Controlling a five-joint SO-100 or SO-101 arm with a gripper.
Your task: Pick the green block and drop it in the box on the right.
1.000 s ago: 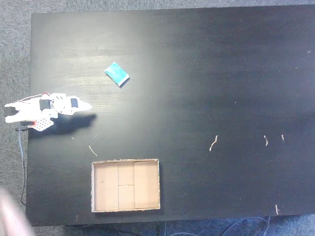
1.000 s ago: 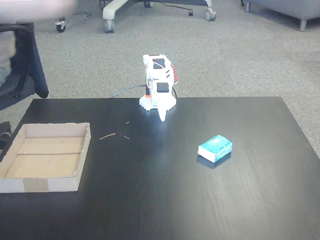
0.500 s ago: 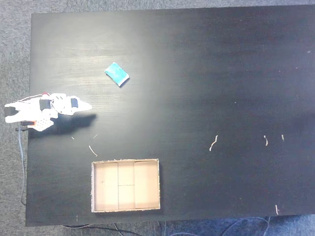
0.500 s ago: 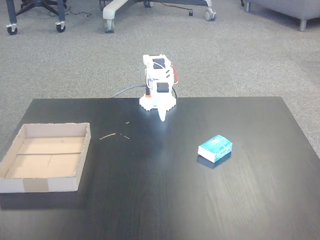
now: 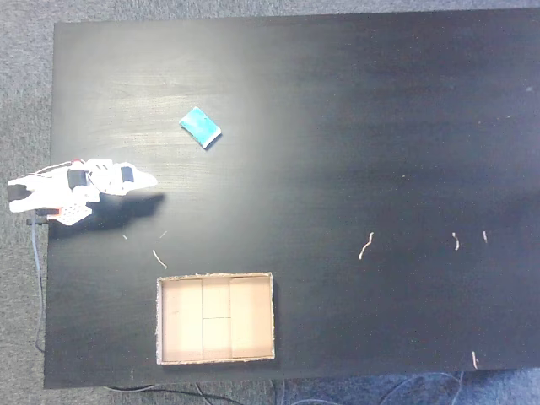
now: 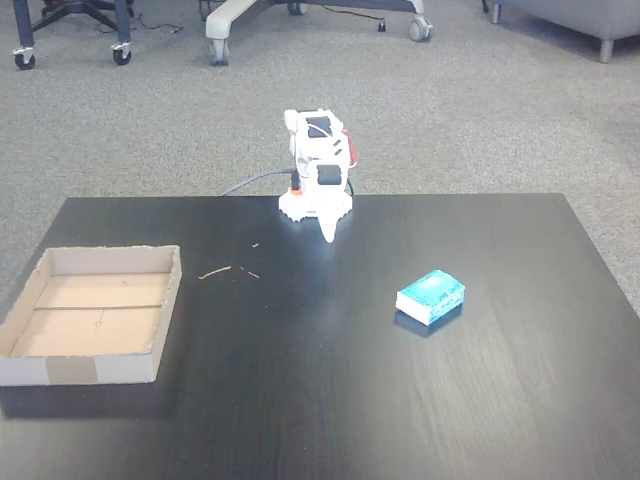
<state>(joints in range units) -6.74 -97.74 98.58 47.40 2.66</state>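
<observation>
The green block (image 5: 200, 127) (image 6: 431, 296), a small teal slab, lies flat on the black table, apart from everything. My white arm is folded at the table's edge, and its gripper (image 5: 150, 181) (image 6: 327, 236) looks shut with nothing in it, its tip pointing over the table. From above, the block lies up and to the right of the tip. The tan cardboard box (image 5: 270, 316) (image 6: 166, 311) stands open and holds nothing; it is near the bottom edge from above and at the left in the front-facing fixed view.
The black table (image 5: 380, 126) (image 6: 330, 400) has thin pale scraps (image 5: 365, 245) scattered on it, and a small twig (image 6: 214, 271) lies near the box. Grey carpet surrounds the table. Chair bases (image 6: 310, 15) stand on the floor behind the arm.
The arm's gripper has shifted very slightly. A dark chair at the left and a blurred shape in the lower left corner of the top-down view, both seen a second ago, are gone.
</observation>
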